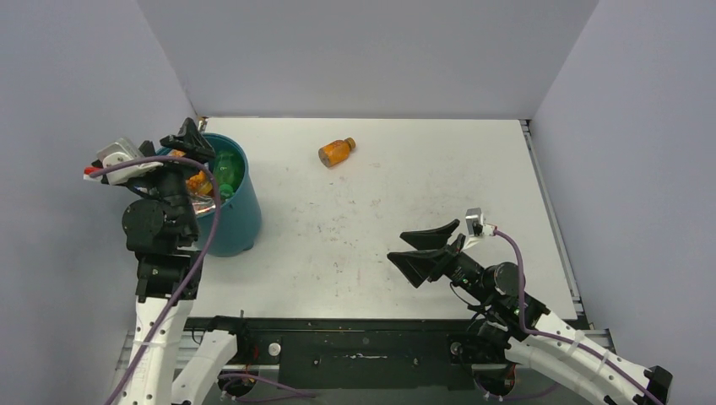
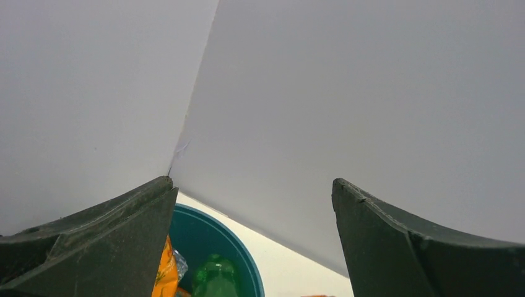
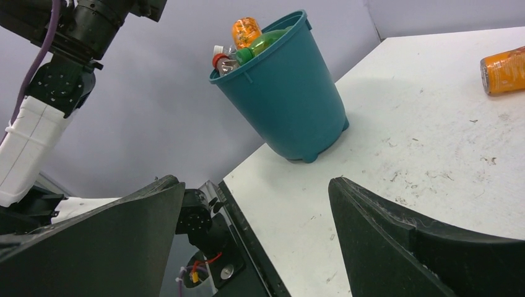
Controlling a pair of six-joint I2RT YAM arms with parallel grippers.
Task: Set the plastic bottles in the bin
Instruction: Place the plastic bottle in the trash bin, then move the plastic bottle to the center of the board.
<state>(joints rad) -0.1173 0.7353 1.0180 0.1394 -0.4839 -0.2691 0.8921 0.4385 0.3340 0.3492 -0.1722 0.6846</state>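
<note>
Left pincer: we find the left pincer (image 1: 189,137) poised above the far-left rim of the bin (image 1: 241,215), jaws spread wide with nothing between them. Its wrist view looks past both fingers to the wall corner, with the bin mouth below.
Bin: it stands upright at the left side of the table (image 1: 380,219), toward the far corner and close against the left arm.
Bin contents: we identify a green bottle (image 1: 226,169), a binned orange bottle (image 1: 200,181) and a red-capped bottle (image 3: 220,60). The heap reaches the rim. We cannot tell the full count.
Loose bottle: the loose bottle (image 1: 336,153) is orange-filled with a brown cap. It lies on its side at the far middle of the table, well apart from the bin and from both pincers.
Right pincer: the right pincer (image 1: 395,245) hangs well above the near right of the table, jaws wide apart and empty, aimed leftward.
Done: we judge the task nearly complete, since most of the plastic bottles sit in the bin.
Left to do: one visible bottle needs picking up and dropping in.
Table: white, matte, flecked with dark scuffs and specks.
Room: plain pale grey walls (image 1: 363,51) enclose the table on three sides.
</note>
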